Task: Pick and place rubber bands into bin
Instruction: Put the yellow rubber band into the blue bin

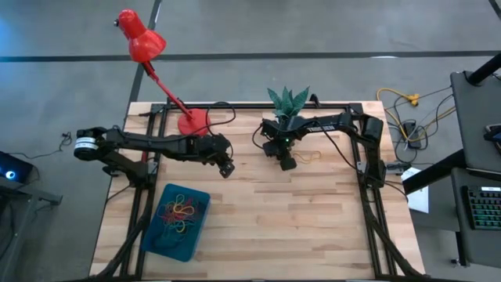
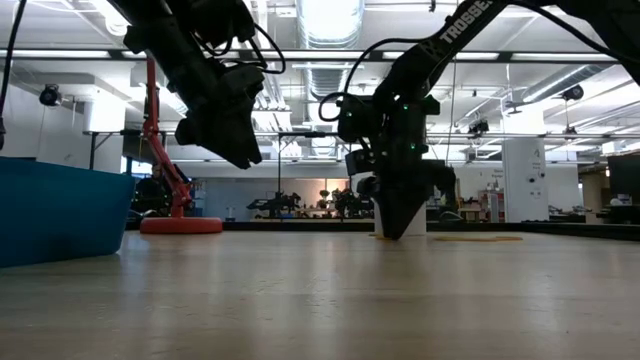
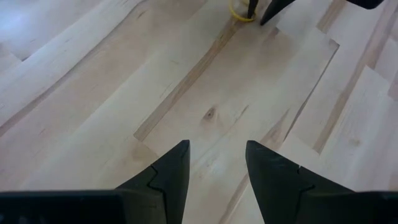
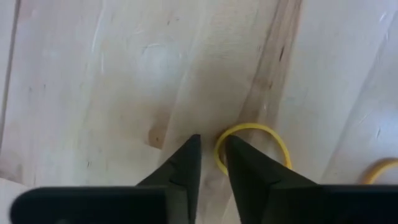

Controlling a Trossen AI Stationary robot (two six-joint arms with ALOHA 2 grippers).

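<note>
The right gripper (image 4: 210,152) is down at the wooden bench (image 1: 313,227), tips on or just above the boards near its far edge, just in front of the white pot with the green spiky plant (image 1: 288,103). Its 2 dark fingers stand close, only a thin slit between them. The near arc of a thin yellow rubber band (image 4: 252,146) runs up to the tip of 1 finger, and most of the loop lies flat on the wood just beyond the tips. Whether any rubber sits in the slit cannot be told.

The main risk, as I judge it, is a shallow pinch. If the fingers shut with the band lying beside them, they will close on nothing or only nudge the loop aside. A floppy loop nipped by its very edge could also slide out on the lift, or spring off across the bench on the way to the bin. A second yellow rubber band (image 4: 380,168) lies near the first, towards the bench's right edge; it looks clear of the fingers.

The left gripper (image 3: 216,163) hangs above bare boards towards the left of the bench, fingers parted and holding nothing.

The shallow teal-blue plastic bin (image 1: 154,235) sits at the near-left corner, already holding a tangle of red, yellow, green and dark rubber bands (image 1: 180,214), well apart from the right gripper. That makes a long carry for a weak hold.
</note>
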